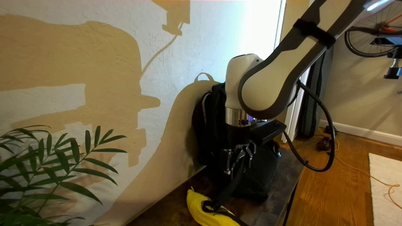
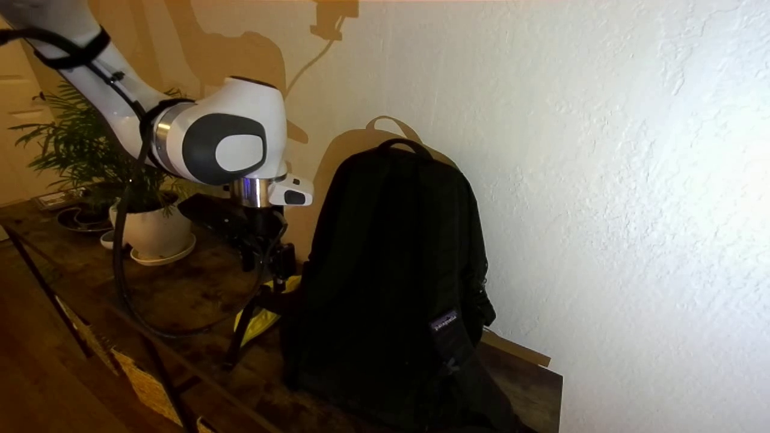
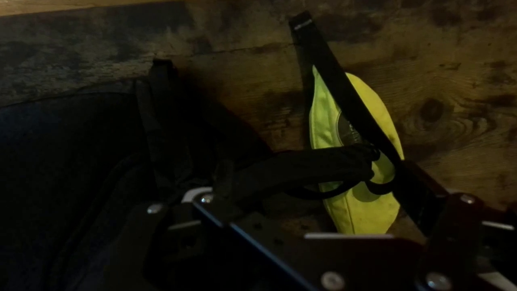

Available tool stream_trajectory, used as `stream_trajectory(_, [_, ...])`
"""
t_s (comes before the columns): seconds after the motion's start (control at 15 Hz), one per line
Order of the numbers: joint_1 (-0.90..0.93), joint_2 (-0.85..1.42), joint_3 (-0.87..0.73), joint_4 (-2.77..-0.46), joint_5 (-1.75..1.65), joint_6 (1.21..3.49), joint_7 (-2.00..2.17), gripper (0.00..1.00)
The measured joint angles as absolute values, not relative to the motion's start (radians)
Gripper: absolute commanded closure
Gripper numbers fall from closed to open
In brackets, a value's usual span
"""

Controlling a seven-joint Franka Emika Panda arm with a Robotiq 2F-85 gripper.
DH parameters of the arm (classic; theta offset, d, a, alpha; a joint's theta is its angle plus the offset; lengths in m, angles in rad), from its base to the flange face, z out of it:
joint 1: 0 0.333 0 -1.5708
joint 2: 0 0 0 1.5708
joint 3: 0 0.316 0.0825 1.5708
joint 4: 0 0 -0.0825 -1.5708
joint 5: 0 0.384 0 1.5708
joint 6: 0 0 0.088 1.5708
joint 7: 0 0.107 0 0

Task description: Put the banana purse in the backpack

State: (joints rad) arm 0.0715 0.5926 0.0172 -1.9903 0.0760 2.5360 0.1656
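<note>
Black straps [image 3: 346, 97] cross yellow banana purse [image 3: 357, 212]; backpack [image 2: 391, 270] just beside, potted plant [image 2: 159, 231] well apart. Jaws spread.

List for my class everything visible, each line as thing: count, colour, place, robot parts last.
backpack: one, black, upright on the tabletop
banana purse: one, yellow, on the tabletop, crossed by black straps
tabletop: one, brown wood, along the wall
palm-like plant: one, green, in the pot
pot: one, white, on the saucer
saucer: one, white, on the tabletop
door: one, tan, beyond the plant
wall: one, white, behind the backpack
wooden floor: one, brown, below the tabletop
rug: one, off-white, on the floor
cord: one, orange, across floor and rug
bicycle: one, black and red, above the floor
robot arm: one, white and black, above the tabletop
gripper: one, black and silver, beside the backpack
</note>
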Motion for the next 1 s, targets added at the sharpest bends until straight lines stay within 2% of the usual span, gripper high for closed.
stream_trajectory(1.0, [0.174, 0.822, 0.004, -1.74, 0.007, 2.566, 0.174, 0.0])
